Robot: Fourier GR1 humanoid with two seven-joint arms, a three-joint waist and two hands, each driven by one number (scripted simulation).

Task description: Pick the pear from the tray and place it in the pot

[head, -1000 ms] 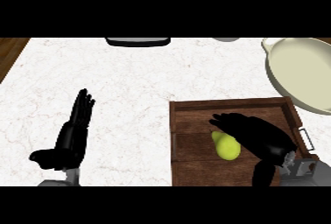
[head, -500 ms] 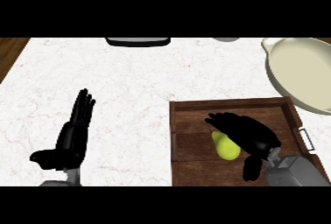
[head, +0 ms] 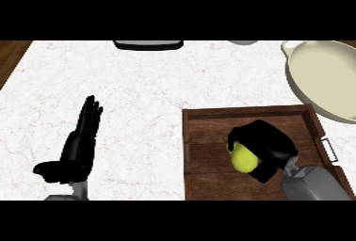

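Observation:
A yellow-green pear [head: 244, 158] lies in the brown wooden tray [head: 208, 127] at the lower right. My right hand [head: 268, 143] is over it, fingers and thumb curled round the fruit and hiding its right side. The cream pot [head: 327, 77] stands past the tray's far right corner, partly cut by the view's edge. My left hand [head: 78, 146] rests open on the white counter at the lower left, fingers straight and pointing away from me.
A dark flat object [head: 148, 45] and a grey round thing [head: 242, 42] sit at the counter's far edge. The wooden floor [head: 10, 54] shows past the counter's left edge. A metal handle [head: 328, 149] sticks out from the tray's right side.
My right hand has closed its fingers down round the pear. The left hand has not moved.

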